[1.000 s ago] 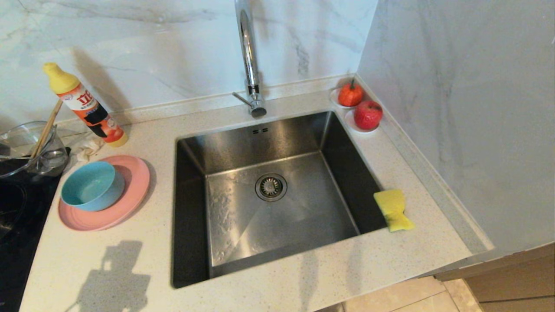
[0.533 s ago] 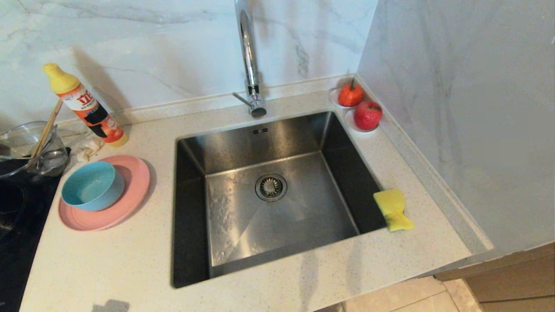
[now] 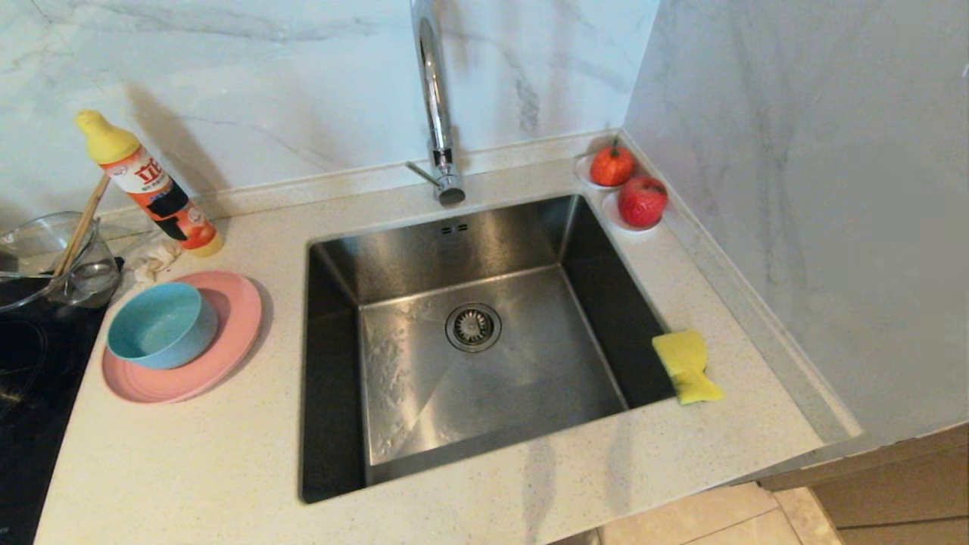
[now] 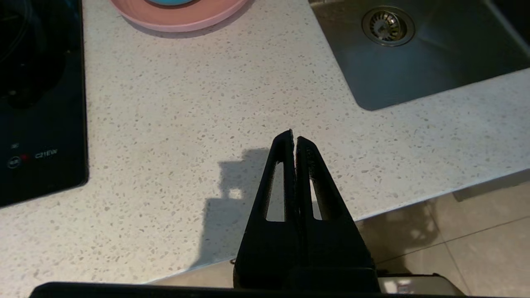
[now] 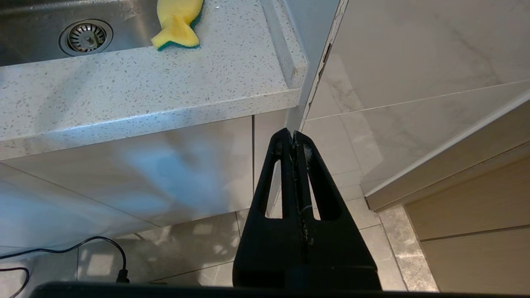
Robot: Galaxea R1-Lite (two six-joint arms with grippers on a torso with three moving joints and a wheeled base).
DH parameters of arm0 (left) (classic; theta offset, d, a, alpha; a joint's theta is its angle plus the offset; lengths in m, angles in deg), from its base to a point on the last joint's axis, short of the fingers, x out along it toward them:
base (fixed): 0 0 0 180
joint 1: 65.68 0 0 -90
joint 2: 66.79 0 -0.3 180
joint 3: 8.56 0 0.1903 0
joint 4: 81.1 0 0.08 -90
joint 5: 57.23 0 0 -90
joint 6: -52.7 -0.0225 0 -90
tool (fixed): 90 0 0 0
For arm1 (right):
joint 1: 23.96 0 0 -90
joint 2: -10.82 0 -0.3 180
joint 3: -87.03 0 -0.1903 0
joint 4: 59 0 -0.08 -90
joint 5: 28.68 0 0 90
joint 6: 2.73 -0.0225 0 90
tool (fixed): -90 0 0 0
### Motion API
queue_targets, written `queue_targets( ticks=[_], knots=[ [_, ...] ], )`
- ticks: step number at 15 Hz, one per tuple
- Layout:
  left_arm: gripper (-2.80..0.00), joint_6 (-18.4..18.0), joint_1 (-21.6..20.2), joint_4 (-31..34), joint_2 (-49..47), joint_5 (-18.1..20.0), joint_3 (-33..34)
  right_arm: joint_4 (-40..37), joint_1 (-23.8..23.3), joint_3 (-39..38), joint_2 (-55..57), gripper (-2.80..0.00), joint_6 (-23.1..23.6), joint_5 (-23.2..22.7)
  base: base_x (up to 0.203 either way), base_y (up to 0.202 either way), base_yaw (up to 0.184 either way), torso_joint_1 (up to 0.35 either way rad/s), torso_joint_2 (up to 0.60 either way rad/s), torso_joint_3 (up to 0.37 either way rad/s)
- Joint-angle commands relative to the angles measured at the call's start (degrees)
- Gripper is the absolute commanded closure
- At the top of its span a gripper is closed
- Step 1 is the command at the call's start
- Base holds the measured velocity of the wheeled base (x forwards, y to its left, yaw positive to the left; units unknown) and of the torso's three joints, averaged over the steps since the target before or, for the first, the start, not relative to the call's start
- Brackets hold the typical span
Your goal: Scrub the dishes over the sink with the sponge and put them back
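— Left of the sink [image 3: 469,257] we see the bowl [image 3: 160,324] on the plate [image 3: 231,333]. Where is the sponge [image 3: 685,365]?
— On the counter [image 3: 189,462], touching the sink's right rim. Our left gripper [image 4: 294,138] is over the counter's front edge, our right gripper [image 5: 293,134] is level with it, before the cabinet; both are pressed together, holding nothing.

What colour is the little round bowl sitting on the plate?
The small round matte bowl is teal-blue, sitting on a pink plate; the head view shows it best.
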Motion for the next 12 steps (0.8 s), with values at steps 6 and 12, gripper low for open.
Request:
queue_targets(
  ticks=[6,12],
  knots=[
    [0.0,0.65,0.0,-0.04,-0.03,0.0,0.12,0.02,0.0,0.0,0.08,0.0,-0.86,0.08,0.0,0.0,0.0,0.0,0.0,0.0],
    [0.0,0.65,0.0,-0.04,-0.03,-0.08,0.12,0.11,0.09,0.0,0.08,0.0,-0.95,0.08,0.0,0.0,0.0,0.0,0.0,0.0]
  ],
)
